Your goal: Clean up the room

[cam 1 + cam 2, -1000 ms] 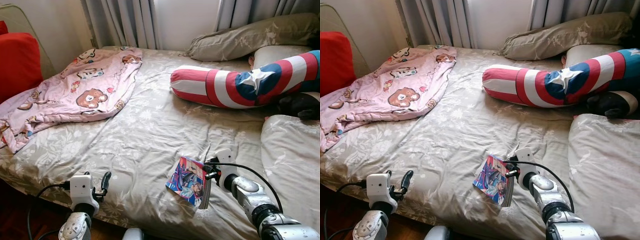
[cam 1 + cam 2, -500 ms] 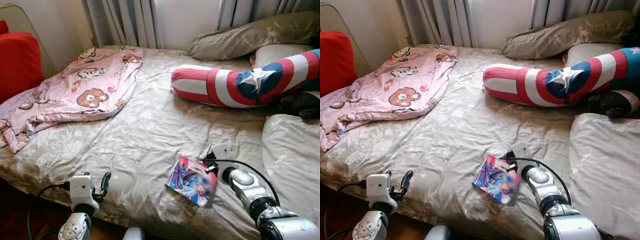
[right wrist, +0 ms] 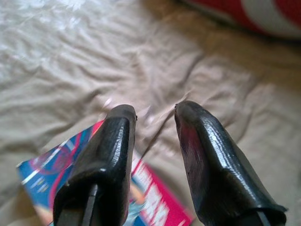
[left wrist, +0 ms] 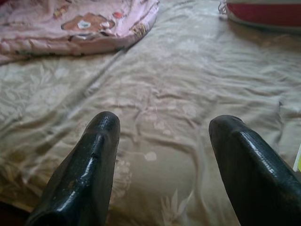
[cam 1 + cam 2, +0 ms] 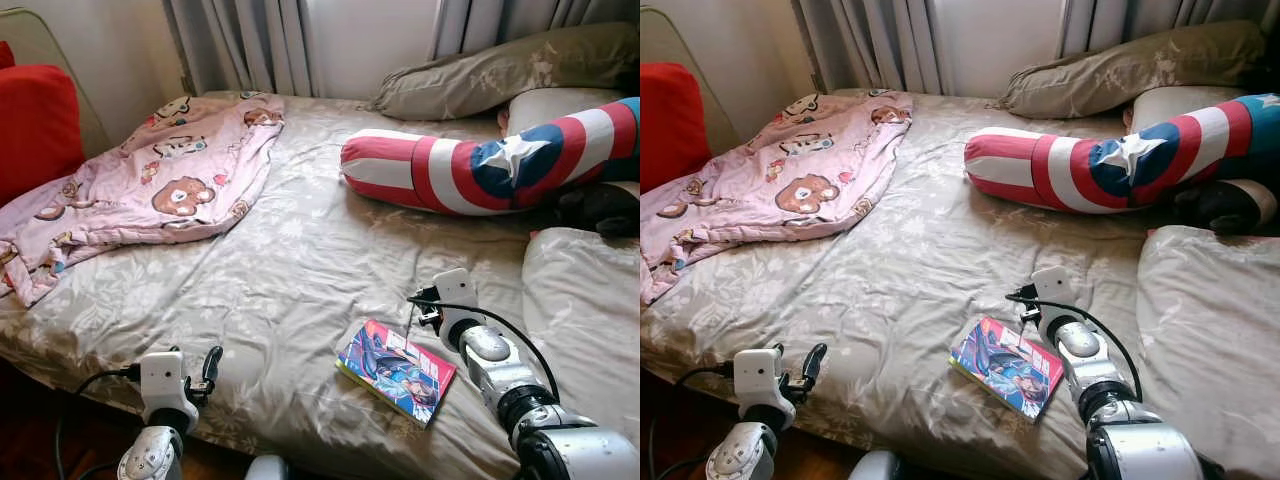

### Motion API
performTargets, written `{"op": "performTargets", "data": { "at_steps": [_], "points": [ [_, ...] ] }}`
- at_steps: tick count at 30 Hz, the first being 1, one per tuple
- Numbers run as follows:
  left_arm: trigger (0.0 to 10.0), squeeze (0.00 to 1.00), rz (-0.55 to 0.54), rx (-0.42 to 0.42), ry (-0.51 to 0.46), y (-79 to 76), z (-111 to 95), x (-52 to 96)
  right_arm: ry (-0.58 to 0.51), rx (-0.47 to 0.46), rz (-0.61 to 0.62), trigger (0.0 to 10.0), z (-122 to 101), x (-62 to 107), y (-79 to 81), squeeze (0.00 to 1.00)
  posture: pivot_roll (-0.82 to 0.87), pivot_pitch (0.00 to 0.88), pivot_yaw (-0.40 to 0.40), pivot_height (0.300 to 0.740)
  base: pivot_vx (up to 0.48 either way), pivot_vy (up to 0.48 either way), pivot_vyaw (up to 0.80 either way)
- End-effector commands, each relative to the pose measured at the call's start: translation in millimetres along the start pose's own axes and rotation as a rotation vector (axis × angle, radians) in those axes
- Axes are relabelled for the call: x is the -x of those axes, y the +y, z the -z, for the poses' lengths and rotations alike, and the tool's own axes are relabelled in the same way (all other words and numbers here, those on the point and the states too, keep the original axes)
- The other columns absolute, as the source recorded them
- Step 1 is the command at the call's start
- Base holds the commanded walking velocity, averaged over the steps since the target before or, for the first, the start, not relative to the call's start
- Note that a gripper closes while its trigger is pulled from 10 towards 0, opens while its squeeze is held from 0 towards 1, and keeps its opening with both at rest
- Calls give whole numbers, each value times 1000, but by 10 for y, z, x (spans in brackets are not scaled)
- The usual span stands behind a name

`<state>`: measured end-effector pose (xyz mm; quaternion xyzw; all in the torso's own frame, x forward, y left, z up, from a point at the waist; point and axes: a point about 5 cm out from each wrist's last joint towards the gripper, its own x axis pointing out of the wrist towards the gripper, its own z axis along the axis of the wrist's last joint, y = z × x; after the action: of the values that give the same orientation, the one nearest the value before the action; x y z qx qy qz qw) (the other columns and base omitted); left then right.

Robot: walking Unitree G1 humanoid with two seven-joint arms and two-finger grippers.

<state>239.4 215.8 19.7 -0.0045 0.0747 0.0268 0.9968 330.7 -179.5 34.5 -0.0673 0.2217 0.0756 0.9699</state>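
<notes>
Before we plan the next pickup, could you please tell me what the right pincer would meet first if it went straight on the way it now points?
Probably the bedsheet just past the comic book; the right pincer points down at it, though depth is unclear.

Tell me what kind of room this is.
Most likely a bedroom: a bed with a floral sheet, pillows near the curtains, and a pink bear-print blanket spread over one corner.

a home bedroom: bed (image 5: 300,260), pillows (image 5: 500,70), curtains (image 5: 250,45).
</notes>
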Motion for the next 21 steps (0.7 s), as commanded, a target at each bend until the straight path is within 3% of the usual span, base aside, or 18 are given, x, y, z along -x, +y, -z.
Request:
{"op": "performTargets", "data": {
  "at_steps": [1,6,8,10,15,21],
  "points": [
    [10000,0,-13,9,19,10,46,4,33,-48,0,10000,186,47,48,0,110,7,40,650,0,0,0],
    [10000,0,-12,13,50,1,115,-1,138,-176,36,10000,673,221,103,0,99,0,35,650,0,0,0],
    [10000,0,-13,13,51,3,116,-8,134,-207,47,10000,711,242,103,0,96,0,33,650,0,0,0],
    [10000,0,-14,14,58,13,133,-12,91,-300,71,10000,747,275,103,0,88,0,31,650,0,0,0],
    [10000,0,-15,16,82,-10,197,-3,79,-277,96,10000,821,327,107,0,77,0,30,665,0,0,0],
    [10000,0,-9,20,119,-46,270,-17,111,-332,111,10000,935,381,108,0,71,0,26,695,0,0,0]
  ]
}}
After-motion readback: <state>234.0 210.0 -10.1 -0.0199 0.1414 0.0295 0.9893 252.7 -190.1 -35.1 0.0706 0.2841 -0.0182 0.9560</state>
